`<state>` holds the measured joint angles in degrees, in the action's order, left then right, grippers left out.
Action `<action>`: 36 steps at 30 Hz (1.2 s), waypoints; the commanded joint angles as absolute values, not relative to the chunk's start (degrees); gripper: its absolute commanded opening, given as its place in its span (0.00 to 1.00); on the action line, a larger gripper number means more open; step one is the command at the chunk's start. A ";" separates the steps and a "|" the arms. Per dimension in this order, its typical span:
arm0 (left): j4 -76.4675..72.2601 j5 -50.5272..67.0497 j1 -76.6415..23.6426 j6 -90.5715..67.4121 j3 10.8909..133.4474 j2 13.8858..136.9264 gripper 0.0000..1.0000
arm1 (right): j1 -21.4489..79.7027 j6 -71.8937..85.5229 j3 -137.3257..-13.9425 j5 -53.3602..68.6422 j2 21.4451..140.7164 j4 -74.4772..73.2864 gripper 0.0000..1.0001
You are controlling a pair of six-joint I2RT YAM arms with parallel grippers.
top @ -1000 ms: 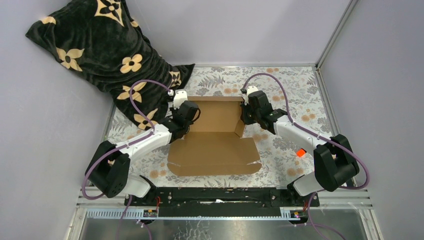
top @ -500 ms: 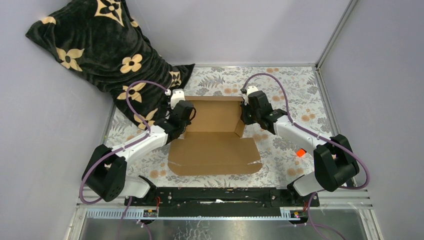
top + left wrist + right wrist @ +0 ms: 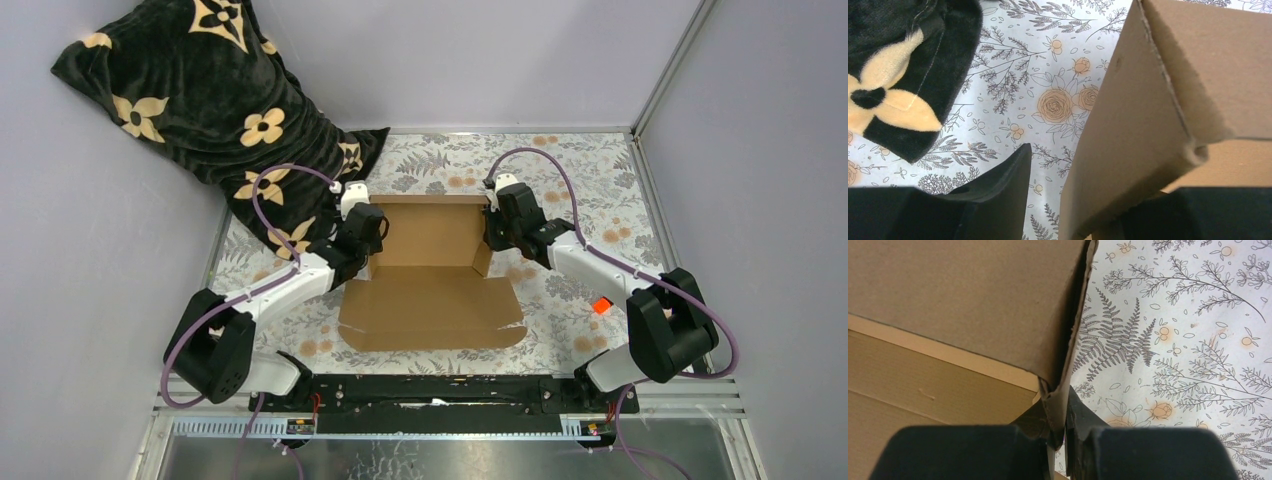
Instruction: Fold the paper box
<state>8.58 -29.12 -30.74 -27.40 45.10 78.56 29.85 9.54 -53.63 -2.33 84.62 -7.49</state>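
With the paper box (image 3: 430, 280) mid-worktop (image 3: 590, 170), our right jaws pinch its right wall (image 3: 1063, 340) while our left jaws stand open astride the left wall (image 3: 1128, 125), which may sag flat unsupported.

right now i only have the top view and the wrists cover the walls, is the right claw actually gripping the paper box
Observer: Yes. In the right wrist view the right claw is pinched shut on the edge of the raised right wall of the paper box.
Operator: ok and the left claw
Observer: The left claw is open, with the box's left wall between its fingers. The flowered tablecloth shows between the outer finger and the cardboard, so that finger is not touching the wall.
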 commanded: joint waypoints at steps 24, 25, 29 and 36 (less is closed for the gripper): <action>-1.11 -26.56 -28.37 -24.61 40.48 70.94 0.17 | 28.21 8.61 -51.51 -6.73 85.87 -13.63 0.00; -0.86 -26.84 -28.39 -24.61 40.44 70.85 0.15 | 28.21 8.70 -51.58 -6.86 85.87 -13.69 0.00; -0.37 -27.38 -28.39 -24.77 40.31 70.53 0.02 | 28.21 8.84 -51.50 -8.01 85.79 -13.86 0.00; 4.74 -32.86 -28.39 -25.93 42.75 72.20 0.00 | 28.21 8.96 -51.48 -10.97 84.30 -14.39 0.00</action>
<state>2.66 -20.03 -30.35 -22.74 39.48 72.42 30.00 10.28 -52.64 -1.02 85.38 -7.01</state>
